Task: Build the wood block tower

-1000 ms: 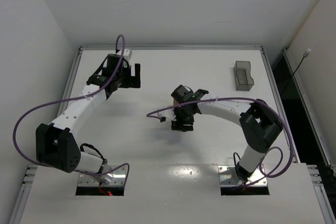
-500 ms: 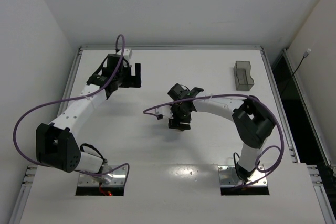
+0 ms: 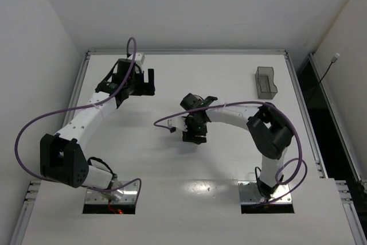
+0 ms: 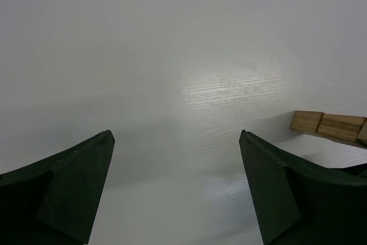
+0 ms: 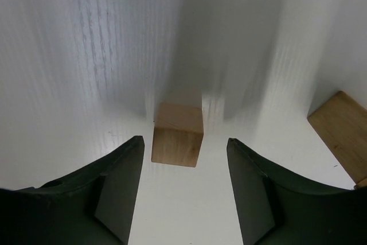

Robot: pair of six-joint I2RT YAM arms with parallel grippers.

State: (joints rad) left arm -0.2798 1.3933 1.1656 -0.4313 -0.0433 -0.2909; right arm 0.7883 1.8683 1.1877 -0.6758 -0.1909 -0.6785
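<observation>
In the right wrist view a light-brown wooden cube [image 5: 178,135] sits on the white table just ahead of my right gripper [image 5: 184,142], in line with the gap. The gripper is open and empty. A stack of wood blocks stands at the right edge of that view. In the top view the right gripper [image 3: 194,136] points down at mid-table and hides the blocks. My left gripper [image 3: 148,82] is open and empty at the far left; in its wrist view [image 4: 175,136] a stack of tan blocks [image 4: 330,126] stands upright, seen sideways, at the right edge. An upright tower shows in both wrist views.
A dark translucent rectangular bin [image 3: 265,82] stands at the far right of the table. The table's metal rim [image 3: 186,52] runs along the back. A purple cable [image 3: 166,123] loops from the right arm near the gripper.
My right arm has swung a little to the left, carrying its open gripper with it. The left arm has not moved.
</observation>
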